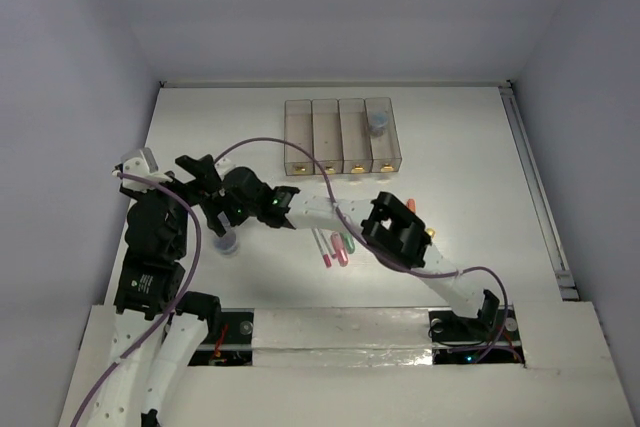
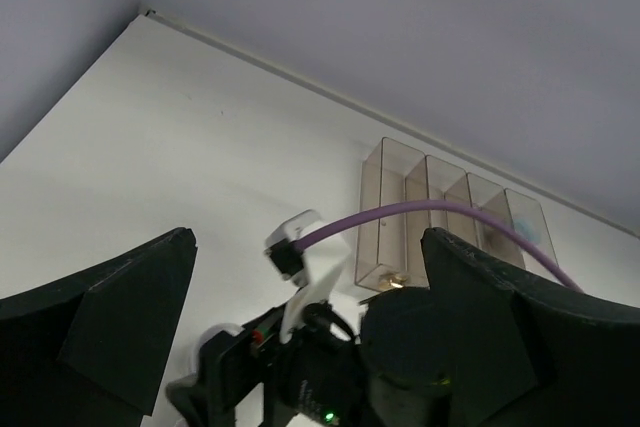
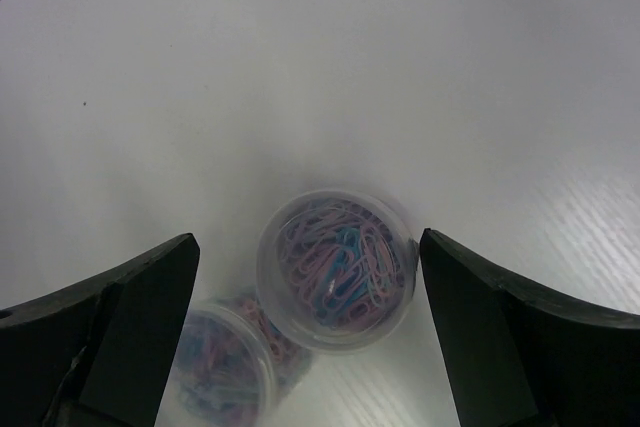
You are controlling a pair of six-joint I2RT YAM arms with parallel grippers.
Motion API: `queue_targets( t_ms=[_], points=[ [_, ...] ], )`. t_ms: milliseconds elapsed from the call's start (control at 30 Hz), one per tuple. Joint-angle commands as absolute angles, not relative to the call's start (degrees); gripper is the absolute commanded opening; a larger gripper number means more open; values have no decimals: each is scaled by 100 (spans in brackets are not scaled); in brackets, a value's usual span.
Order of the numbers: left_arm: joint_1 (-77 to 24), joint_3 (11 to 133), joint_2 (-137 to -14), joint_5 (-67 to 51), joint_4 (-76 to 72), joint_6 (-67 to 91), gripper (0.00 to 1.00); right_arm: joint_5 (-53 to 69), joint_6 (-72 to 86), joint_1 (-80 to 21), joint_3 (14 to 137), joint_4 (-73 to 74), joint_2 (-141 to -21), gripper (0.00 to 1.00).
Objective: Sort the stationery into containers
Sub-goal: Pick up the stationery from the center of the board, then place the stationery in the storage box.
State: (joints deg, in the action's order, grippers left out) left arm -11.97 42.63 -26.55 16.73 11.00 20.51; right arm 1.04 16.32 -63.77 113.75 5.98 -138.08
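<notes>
right pincer [image 3: 308,245] first: its two fingers are spread as wide as we see them go, and they straddle a clear jar [image 3: 335,269] of coloured paper clips that stands upright on the table [image 3: 400,47]. we see bare table between the jar and one finger. the other finger is just beside the jar's rim, and we cannot tell whether it touches. nothing is pinched. a second jar [image 3: 225,372] stands just beside the first, nearer the wrist and close to the finger on the roomier side. we judge the straddle is aimed at the first jar alone, though closing could nudge its neighbour.

from above, the clear jar [image 1: 228,243] lies well in front of the bins [image 1: 298,137] and out beyond their left end. that explains why the right arm lies stretched across the table in front of the bins to reach it. a third jar [image 1: 378,124] already sits in the rightmost bin, so we take that compartment as the place where jars belong. the marker sticks [image 1: 336,247] lie in a loose bunch in front of the bins, about level with the middle of the row, not yet sorted.

left pincer [image 2: 308,237] hangs raised off the bins' left end, fingers spread and holding nothing. its camera looks toward the bins' row over the right arm's wrist. we judge it is kept up and aside so the two arms do not clash over the jars.
</notes>
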Motion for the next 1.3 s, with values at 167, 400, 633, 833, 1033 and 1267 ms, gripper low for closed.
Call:
queue_targets(
  t_ms=[167,400,633,833,1033,1267],
  points=[
    [-1178,4359,-2611,1460,888,2039,96,-754,1582,-6565,11980,967,-14291,75],
    [-1178,4316,-2663,1187,791,1986,96,-1282,1547,-6565,11645,291,-13712,49],
    [-1178,4245,-2724,836,677,1925,95,-1512,1617,-6153,10619,-535,-12395,48],
    [-1230,4026,-2873,-534,159,1784,95,-976,1794,-4950,8949,-616,-10882,48],
    [-1283,3973,-3287,-1827,-158,1767,95,-792,1503,-3502,8253,113,-10222,48],
    [-1283,3981,-3647,-2224,-185,1802,97,-914,1072,-2568,8552,896,-10626,48]
  ],
)
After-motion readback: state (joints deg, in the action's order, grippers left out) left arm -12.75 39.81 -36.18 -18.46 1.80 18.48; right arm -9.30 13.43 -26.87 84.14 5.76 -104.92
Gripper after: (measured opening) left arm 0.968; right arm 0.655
